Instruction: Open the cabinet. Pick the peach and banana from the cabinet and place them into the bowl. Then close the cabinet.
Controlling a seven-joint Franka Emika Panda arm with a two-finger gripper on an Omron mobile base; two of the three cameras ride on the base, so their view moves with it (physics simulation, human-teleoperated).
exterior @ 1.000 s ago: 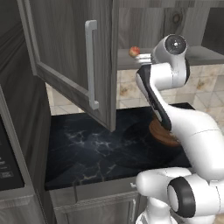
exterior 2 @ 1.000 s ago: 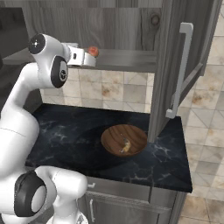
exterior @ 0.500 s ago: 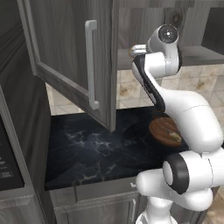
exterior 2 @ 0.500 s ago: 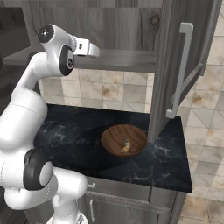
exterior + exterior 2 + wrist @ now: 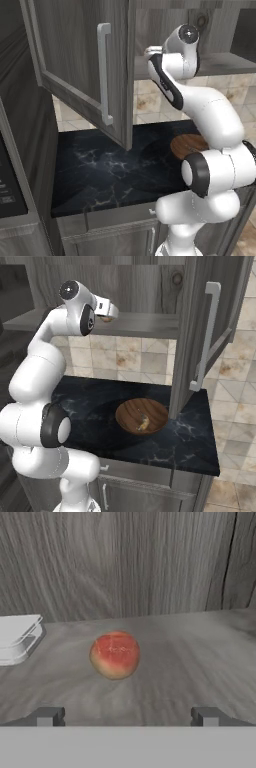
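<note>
The cabinet (image 5: 75,60) stands open, its doors swung out in both base views. On its shelf (image 5: 190,647) lies the reddish-orange peach (image 5: 115,654), centred just ahead of my gripper (image 5: 127,717). The gripper is open, its fingertips (image 5: 47,716) wide apart on either side with nothing between them. From the base views, my gripper (image 5: 148,51) (image 5: 112,312) reaches in at shelf height. The brown wooden bowl (image 5: 141,416) sits on the dark counter below, with the yellow banana (image 5: 143,423) inside it. The arm hides part of the bowl (image 5: 187,145) in the left base view.
A white lidded container (image 5: 17,637) rests on the shelf left of the peach. The right cabinet door (image 5: 205,331) hangs out over the counter's right end, its bar handle (image 5: 207,341) facing me. The black marble counter (image 5: 100,170) lies below.
The arm has risen and straightened, carrying the hand in toward the shelf; the hand now covers the peach in the left base view. The jaws stayed open.
</note>
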